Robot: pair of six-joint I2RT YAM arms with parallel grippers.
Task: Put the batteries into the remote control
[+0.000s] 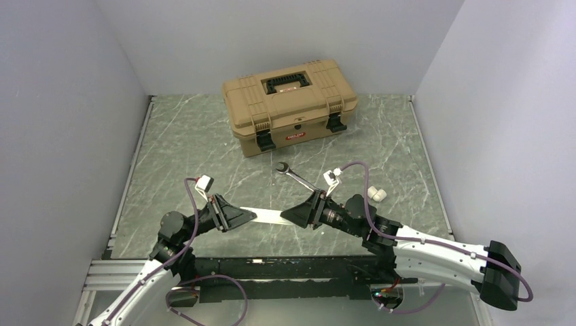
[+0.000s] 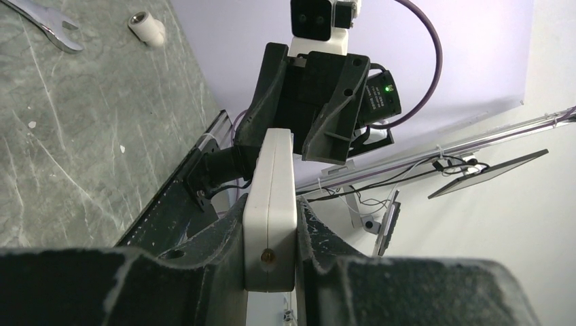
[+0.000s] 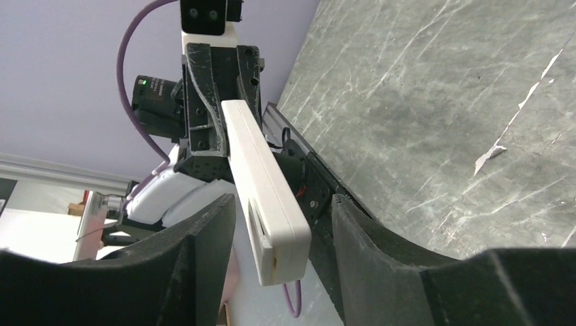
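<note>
Remote control (image 1: 270,216) hangs level in the lower centre of the top view, a slim white bar stretched between the two tools above the near part of the bench (image 1: 183,156). Its left end sits in the left tool (image 1: 254,217), whose fingers (image 2: 224,238) are clamped on it. In the left wrist view both black fingers press against the white body with no gap on either side. The other end lies inside the right tool (image 1: 285,217), but there the jaws stand apart. In the right wrist view the bar runs down the middle of the frame with clear space between it and the finger on each side, so the right tool surrounds the remote control without touching it. A narrow slot shows on the side of the bar near that end.

At the far end of the bench, upper centre of the top view, stands a tan toolbox (image 1: 290,105). Its lid is down, both black front latches are down and the black handle lies flat in the lid. What it holds cannot be seen. A steel wrench (image 1: 295,175) lies flat on the bench between the toolbox and the remote control, apart from both. A small white pipe elbow (image 1: 377,195) lies right of the wrench, just beside the right arm.
</note>
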